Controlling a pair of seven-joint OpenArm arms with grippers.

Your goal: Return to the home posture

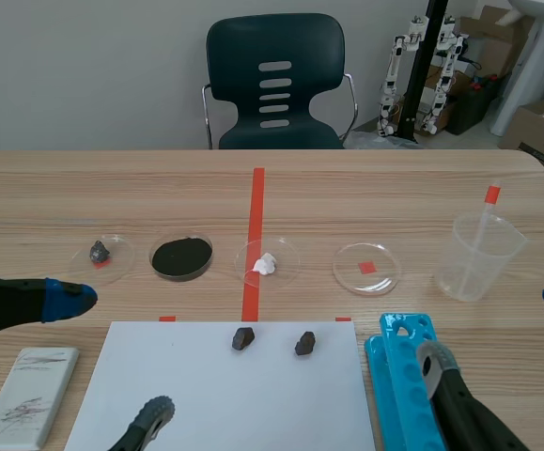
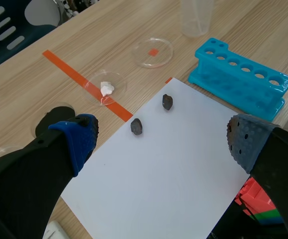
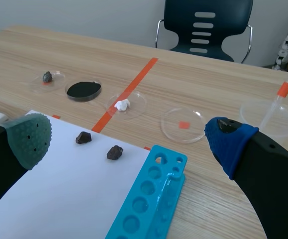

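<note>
Both the left claw (image 2: 163, 143) and the right claw (image 3: 129, 142) hang wide open, empty, low over the counter (image 1: 65, 188), clear of the dark stones (image 1: 243, 338), seemingly parked near home.

This is a lab: 4 petri dishes (image 1: 367, 268) line the wooden worktop (image 1: 65, 188), with a blue test-tube rack (image 1: 403, 376) at 5 o'clock, a plastic beaker (image 1: 483, 256) at 3 o'clock, and small humanoid robots (image 1: 431, 70) at 1 o'clock.

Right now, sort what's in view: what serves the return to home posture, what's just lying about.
Job: left pincer, right pincer, both open and empty.
Lying about: white sheet, two dark stones, four dishes, blue rack, plastic cup.
</note>
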